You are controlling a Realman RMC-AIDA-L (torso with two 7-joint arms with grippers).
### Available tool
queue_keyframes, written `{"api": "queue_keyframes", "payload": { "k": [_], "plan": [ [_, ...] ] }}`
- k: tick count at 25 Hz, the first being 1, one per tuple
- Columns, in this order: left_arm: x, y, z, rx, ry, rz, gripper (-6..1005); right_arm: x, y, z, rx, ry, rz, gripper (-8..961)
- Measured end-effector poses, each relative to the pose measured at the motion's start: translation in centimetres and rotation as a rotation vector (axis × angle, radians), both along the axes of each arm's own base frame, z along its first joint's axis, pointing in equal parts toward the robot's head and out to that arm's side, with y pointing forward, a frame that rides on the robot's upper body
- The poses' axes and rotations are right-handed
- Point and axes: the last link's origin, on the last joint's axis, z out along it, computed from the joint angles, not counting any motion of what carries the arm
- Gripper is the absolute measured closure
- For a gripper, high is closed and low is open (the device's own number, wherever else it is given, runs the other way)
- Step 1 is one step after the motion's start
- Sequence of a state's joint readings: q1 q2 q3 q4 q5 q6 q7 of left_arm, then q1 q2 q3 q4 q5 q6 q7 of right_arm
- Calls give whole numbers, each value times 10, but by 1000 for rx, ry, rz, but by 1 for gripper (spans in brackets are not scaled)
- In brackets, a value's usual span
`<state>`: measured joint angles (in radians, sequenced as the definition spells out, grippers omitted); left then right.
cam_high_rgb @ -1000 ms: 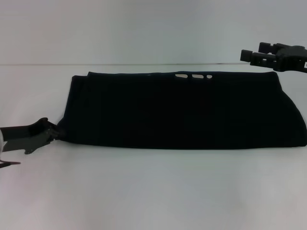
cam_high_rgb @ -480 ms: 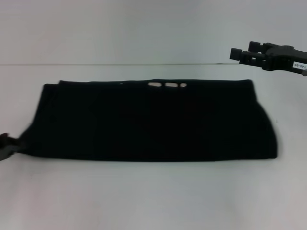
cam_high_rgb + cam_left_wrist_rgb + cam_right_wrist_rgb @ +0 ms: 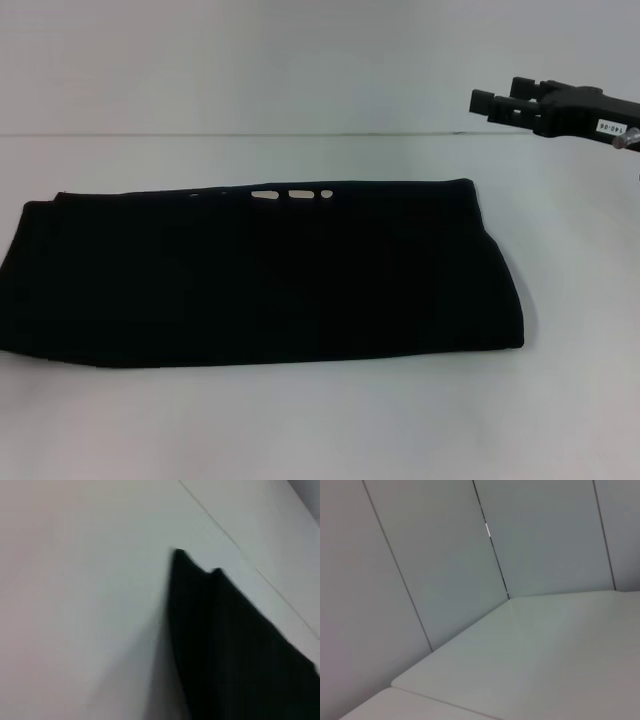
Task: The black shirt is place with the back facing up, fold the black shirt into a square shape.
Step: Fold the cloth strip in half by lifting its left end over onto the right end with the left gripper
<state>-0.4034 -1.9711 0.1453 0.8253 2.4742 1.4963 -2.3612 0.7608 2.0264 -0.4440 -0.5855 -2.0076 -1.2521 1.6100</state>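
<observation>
White tabletop (image 3: 300, 420) meets a pale panelled wall (image 3: 435, 555) behind, with a thin seam line running across at the far edge in the head view; the surface carries one item only.

Right gripper (image 3: 482, 102) is raised at the far right of the head view, above and beyond the garment's right end, well apart from the fabric; its two dark fingers (image 3: 520, 86) point toward the robot's left; they grasp nothing; they are spread wide open; a small white label shows on the gripper body. Right wrist view records only tabletop and wall panels.

Left gripper does not appear in any current view; left wrist view shows a pointed corner of dark cloth lying on the white surface, with bare table to one side of it.

Black shirt (image 3: 260, 275) lies flat on the table as a long folded band, running from the left edge of the head view to right of centre; its far edge is straight; its right end slopes outward toward the near edge; its left end reaches the frame edge. Three small white marks (image 3: 292, 195) sit in a row along the far edge, near the middle of the band; they are too small to read.
</observation>
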Motion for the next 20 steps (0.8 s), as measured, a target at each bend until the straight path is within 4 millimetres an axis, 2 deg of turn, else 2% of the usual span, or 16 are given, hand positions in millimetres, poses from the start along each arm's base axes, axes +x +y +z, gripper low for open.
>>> {"api": "queue_keyframes", "payload": {
  "k": [5, 8, 11, 14, 16, 18, 20],
  "plan": [
    [29, 24, -4, -51, -68, -104, 884, 5, 0, 8, 18, 8, -12, 46],
    [61, 52, -17, -113, -136, -200, 877, 13, -3, 12, 27, 4, -29, 46],
    [104, 84, -38, -194, -195, -309, 869, 26, -7, 19, 45, -8, -53, 46],
    [167, 113, -75, -298, -275, -446, 862, 42, -14, 32, 74, -15, -85, 46],
    [191, 120, -93, -325, -298, -491, 857, 56, -20, 43, 101, -20, -110, 46],
    [229, 128, -126, -354, -315, -546, 852, 68, -25, 55, 125, -23, -133, 46],
    [252, 132, -151, -353, -313, -569, 847, 79, -30, 67, 151, -30, -154, 46]
  ]
}}
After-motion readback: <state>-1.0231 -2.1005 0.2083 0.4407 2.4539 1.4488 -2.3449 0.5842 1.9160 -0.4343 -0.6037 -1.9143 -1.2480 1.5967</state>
